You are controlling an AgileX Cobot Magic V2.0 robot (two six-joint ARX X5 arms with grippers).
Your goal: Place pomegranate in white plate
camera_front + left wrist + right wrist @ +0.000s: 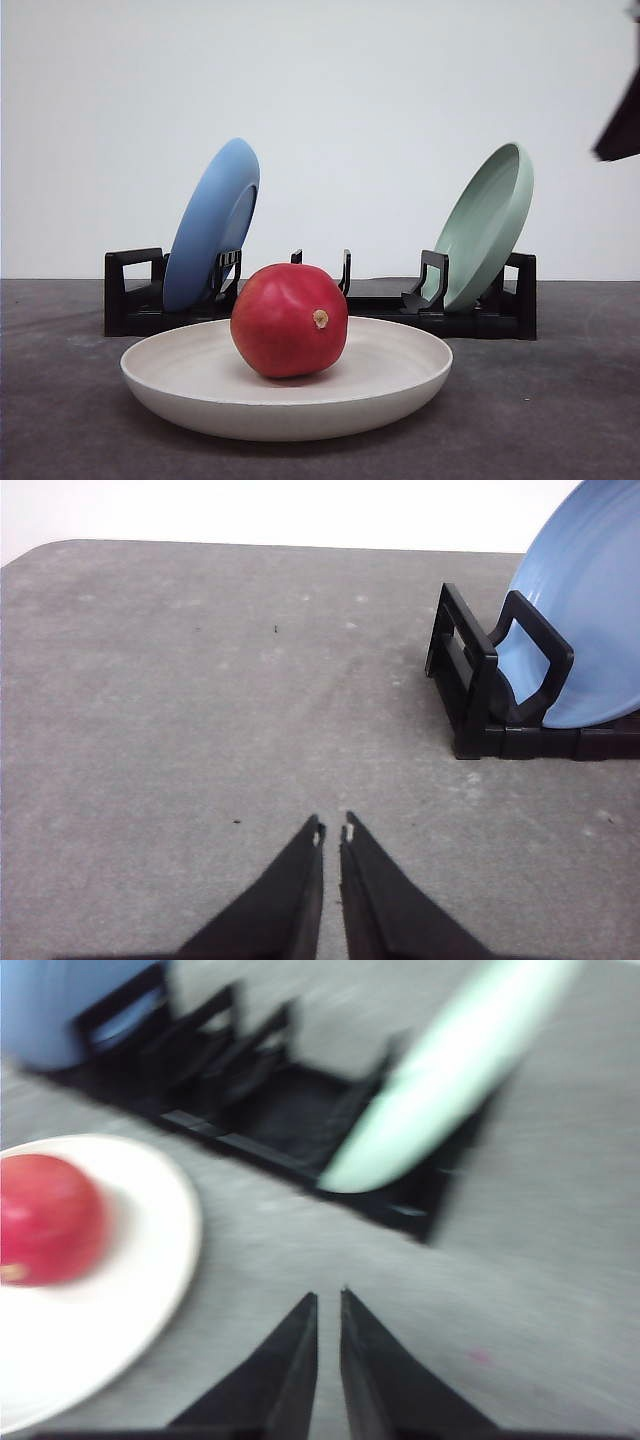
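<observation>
OK, left to right. Your left pincer [333, 832] sits low over bare grey surface [200, 700], pointing past the rack's left end; tips nearly together with a thin slit between, holding nothing, touching nothing. Its wrist view gives you the black rack [480, 690] end post and the blue plate [590, 610] leaning in it.

Front view gives the full layout: pomegranate [289, 320] rests inside the white plate [180, 385], about at its centre, tan nub facing the camera. The plate lies flat on the surface, in front of the rack. Blue plate stands tilted at the rack's left end, pale green plate [485, 225] tilted at the right. Dark piece of the right arm [620, 125] hangs at upper right, its tip about level with the tops of the tilted plates.

Right wrist view is motion-blurred. Right pincer [329, 1302] is up off the surface, beside the white plate and short of the green plate; tips close to together with a narrow gap, empty. Pomegranate is visible there in the plate, apart from the pincer.
</observation>
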